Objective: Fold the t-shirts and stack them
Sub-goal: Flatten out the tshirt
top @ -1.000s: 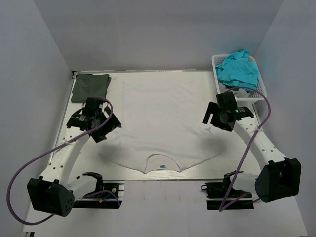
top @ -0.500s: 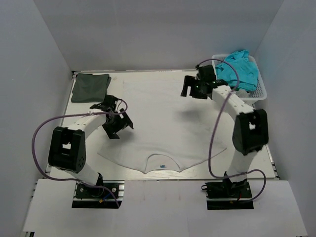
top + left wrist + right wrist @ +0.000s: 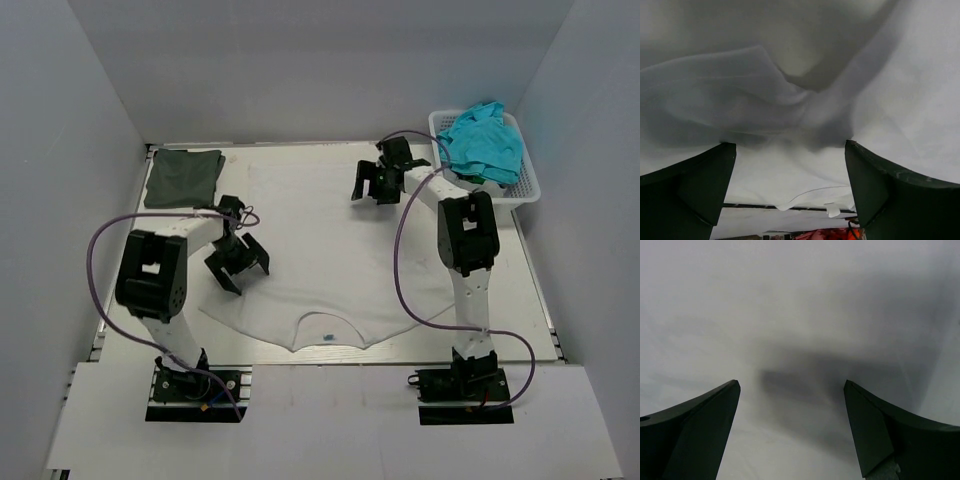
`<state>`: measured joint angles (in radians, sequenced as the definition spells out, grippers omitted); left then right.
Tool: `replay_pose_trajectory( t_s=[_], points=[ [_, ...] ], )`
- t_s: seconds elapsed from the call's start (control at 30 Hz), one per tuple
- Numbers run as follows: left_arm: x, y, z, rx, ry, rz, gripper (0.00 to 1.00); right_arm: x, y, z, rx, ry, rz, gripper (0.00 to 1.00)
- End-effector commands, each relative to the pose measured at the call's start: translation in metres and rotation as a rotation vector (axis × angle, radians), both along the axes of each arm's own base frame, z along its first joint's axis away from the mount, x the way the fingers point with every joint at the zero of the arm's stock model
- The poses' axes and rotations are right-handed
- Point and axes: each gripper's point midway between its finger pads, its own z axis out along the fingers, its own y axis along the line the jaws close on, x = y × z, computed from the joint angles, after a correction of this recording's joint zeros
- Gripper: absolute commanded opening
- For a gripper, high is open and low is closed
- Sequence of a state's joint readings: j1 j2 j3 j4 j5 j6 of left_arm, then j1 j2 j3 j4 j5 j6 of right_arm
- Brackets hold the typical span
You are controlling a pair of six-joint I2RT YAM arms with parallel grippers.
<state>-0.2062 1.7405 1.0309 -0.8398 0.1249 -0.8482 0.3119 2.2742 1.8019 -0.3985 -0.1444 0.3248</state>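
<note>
Top external: white cloth short-sleeved t-shirt (image 3: 320, 240) lies flat; L gripper (image 3: 243, 270) over its rumpled left-side sleeve, R gripper (image 3: 368, 192) over far hem, both jaws wide, nothing held.

No words or numbers can be read anywhere, a small blue neck label (image 3: 328, 335) is seen on the white t-shirt (image 3: 320, 230), too tiny to be read

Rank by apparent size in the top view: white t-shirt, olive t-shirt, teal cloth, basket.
1. white t-shirt
2. basket
3. teal cloth and olive t-shirt: too close to rank
</note>
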Motion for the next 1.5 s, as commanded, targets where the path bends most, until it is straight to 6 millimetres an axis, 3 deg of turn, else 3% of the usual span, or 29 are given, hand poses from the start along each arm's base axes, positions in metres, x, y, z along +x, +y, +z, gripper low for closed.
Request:
replay_pose_trajectory(
  t_s=[0.0,0.03,0.07,0.1,0.13,0.17,0.2,0.23,0.27,0.3,0.33,0.37,0.4,0.47,0.6,0.8,0.87,0.9,0.97,1.0,1.07,1.1,1.13,1.17,1.2,1.27,1.3,1.37,1.47],
  points=[
    [0.057,0.035,-0.023,0.218,-0.077,0.013,1.0,-0.017,-0.027,-0.004,-0.061,0.036,-0.056,0.9],
    [0.066,0.048,-0.023,0.288,-0.072,0.025,1.0,-0.038,-0.038,-0.025,-0.099,0.095,-0.068,0.9],
    [0.104,0.05,-0.006,0.297,-0.142,0.05,1.0,-0.041,-0.047,-0.012,-0.133,0.071,-0.106,0.9],
    [0.122,0.049,-0.004,0.304,-0.157,0.054,1.0,-0.062,-0.057,-0.026,-0.182,0.115,-0.122,0.9],
    [0.134,0.051,-0.023,0.314,-0.117,0.038,1.0,-0.071,-0.063,-0.028,-0.2,0.127,-0.155,0.9],
    [0.176,0.045,-0.004,0.301,-0.207,0.03,1.0,-0.09,-0.072,-0.016,-0.201,0.122,-0.194,0.9],
    [0.192,0.041,-0.005,0.291,-0.218,0.019,1.0,-0.12,-0.08,-0.035,-0.214,0.175,-0.198,0.9],
    [0.207,0.037,-0.008,0.279,-0.227,0.019,1.0,-0.128,-0.081,-0.023,-0.192,0.151,-0.214,0.9],
    [0.236,0.031,-0.015,0.271,-0.259,-0.015,1.0,-0.175,-0.088,-0.05,-0.221,0.251,-0.189,0.88],
    [0.249,0.022,-0.019,0.254,-0.278,-0.034,1.0,-0.186,-0.084,-0.032,-0.201,0.224,-0.185,0.88],
    [0.259,0.016,-0.023,0.228,-0.292,-0.057,1.0,-0.202,-0.08,-0.033,-0.206,0.251,-0.16,0.87],
    [0.283,0.002,-0.028,0.192,-0.356,-0.113,1.0,-0.246,-0.088,-0.05,-0.245,0.356,-0.135,0.87],
    [0.291,-0.016,-0.028,0.125,-0.385,-0.144,1.0,-0.252,-0.083,-0.033,-0.214,0.324,-0.128,0.87],
    [0.305,-0.035,-0.025,0.034,-0.459,-0.212,1.0,-0.295,-0.071,-0.037,-0.197,0.391,-0.047,0.87],
    [0.333,-0.068,-0.009,-0.069,-0.635,-0.284,1.0,-0.321,-0.03,-0.001,-0.052,0.374,0.106,0.88],
    [0.364,-0.11,0.008,-0.245,-0.79,-0.363,1.0,-0.323,0.013,0.026,0.059,0.35,0.298,0.9],
    [0.371,-0.118,0.024,-0.251,-0.839,-0.375,1.0,-0.306,0.02,0.038,0.071,0.297,0.314,0.9],
    [0.375,-0.118,0.048,-0.24,-0.895,-0.403,1.0,-0.305,0.019,0.041,0.062,0.29,0.324,0.9],
    [0.376,-0.113,0.07,-0.202,-0.926,-0.42,1.0,-0.282,0.022,0.06,0.036,0.206,0.315,0.9],
    [0.374,-0.108,0.106,-0.16,-0.979,-0.462,1.0,-0.275,0.021,0.069,0.017,0.185,0.313,0.9],
    [0.359,-0.093,0.133,-0.063,-0.954,-0.449,1.0,-0.25,0.007,0.076,-0.051,0.128,0.212,0.9],
    [0.343,-0.082,0.123,-0.021,-0.898,-0.446,1.0,-0.236,-0.003,0.08,-0.084,0.1,0.154,0.9],
    [0.332,-0.07,0.132,0.025,-0.885,-0.425,1.0,-0.229,-0.01,0.08,-0.114,0.089,0.116,0.9],
    [0.319,-0.059,0.176,0.093,-0.943,-0.391,1.0,-0.221,-0.012,0.077,-0.119,0.105,0.069,0.9],
    [0.298,-0.051,0.154,0.111,-0.87,-0.393,1.0,-0.207,-0.025,0.078,-0.141,0.095,0.008,0.9],
    [0.27,-0.034,0.173,0.16,-0.852,-0.372,1.0,-0.197,-0.033,0.066,-0.168,0.134,-0.058,0.9],
    [0.251,-0.027,0.149,0.177,-0.779,-0.377,1.0,-0.186,-0.037,0.07,-0.165,0.128,-0.099,0.9],
    [0.233,-0.021,0.136,0.187,-0.746,-0.378,1.0,-0.166,-0.044,0.064,-0.168,0.143,-0.188,0.9],
    [0.198,-0.023,0.086,0.149,-0.62,-0.41,1.0,-0.141,-0.056,0.062,-0.205,0.126,-0.25,0.9]
  ],
)
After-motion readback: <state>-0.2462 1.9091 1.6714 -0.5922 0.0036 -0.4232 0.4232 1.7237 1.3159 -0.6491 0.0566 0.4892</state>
